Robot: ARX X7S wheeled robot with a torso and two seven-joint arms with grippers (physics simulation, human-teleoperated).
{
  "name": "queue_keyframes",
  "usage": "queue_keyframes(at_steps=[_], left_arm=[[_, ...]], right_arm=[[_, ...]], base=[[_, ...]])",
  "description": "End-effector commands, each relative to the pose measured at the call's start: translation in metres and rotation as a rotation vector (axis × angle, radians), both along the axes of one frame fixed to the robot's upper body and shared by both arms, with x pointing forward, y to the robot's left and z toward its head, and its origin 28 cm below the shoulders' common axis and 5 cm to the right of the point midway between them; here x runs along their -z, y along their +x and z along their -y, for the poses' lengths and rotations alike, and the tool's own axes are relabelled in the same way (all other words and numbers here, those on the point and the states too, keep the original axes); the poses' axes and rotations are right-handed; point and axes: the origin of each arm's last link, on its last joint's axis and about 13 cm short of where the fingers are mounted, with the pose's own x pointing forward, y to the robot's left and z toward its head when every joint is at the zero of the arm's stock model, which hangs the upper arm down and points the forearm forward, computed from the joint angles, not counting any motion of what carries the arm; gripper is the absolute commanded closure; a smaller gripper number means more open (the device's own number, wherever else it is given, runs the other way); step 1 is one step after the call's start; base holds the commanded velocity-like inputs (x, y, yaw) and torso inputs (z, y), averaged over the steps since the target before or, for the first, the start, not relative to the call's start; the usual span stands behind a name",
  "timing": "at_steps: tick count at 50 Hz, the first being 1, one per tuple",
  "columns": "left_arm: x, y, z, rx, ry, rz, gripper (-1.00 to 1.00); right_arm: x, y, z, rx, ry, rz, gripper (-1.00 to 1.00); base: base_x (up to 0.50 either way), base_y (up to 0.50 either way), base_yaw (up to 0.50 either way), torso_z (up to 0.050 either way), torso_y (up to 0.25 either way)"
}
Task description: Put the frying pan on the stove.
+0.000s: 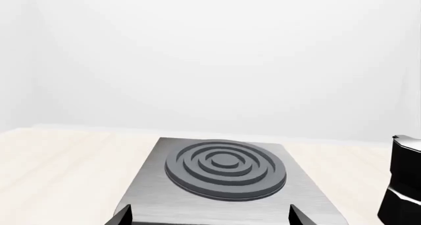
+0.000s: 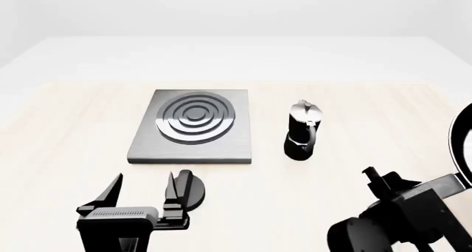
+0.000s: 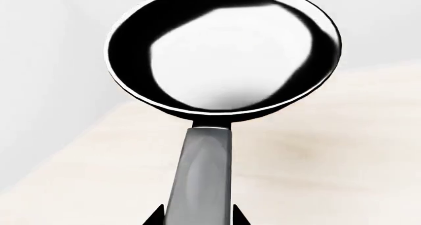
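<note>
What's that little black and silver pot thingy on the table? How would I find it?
Find the pale wooden table and, on it, the flat grey stove with ring-shaped burner circles. Just beside the stove, toward the robot's right, stands the moka pot, apart from it. It is the only tall upright thing there: black body, silver lid with a small knob, a curved handle.

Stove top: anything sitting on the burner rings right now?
Nothing: the stove shows bare burner rings. The frying pan is off to the right, handle between the right end effector fingers. Moka pot stands beside the stove.
</note>
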Motion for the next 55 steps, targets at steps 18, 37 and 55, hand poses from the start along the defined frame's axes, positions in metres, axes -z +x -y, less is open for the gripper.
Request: queue_keyframes(at_steps=[18,37,55], left_arm=[[-0.001,0.0,-0.001,-0.001,-0.001,0.002,-1.0],[0.002,-0.001,-0.001,-0.001,-0.005,-0.004,-1.0],[-0.001,0.0,-0.002,-0.005,-0.007,-0.001,-1.0]], right_arm=[[-0.021,0.0,-0.026,-0.301,-0.176,0.128,1.0],[-0.033,0.006,-0.038,-0.442,-0.262,0.156,1.0],[-0.043,0.007,-0.046,-0.634,-0.296,0.2,1.0]], base=[[0.0,0.0,0.0,0.0,0.001],[0.0,0.0,0.0,0.0,0.002],[0.0,0.0,0.0,0.001,0.002]])
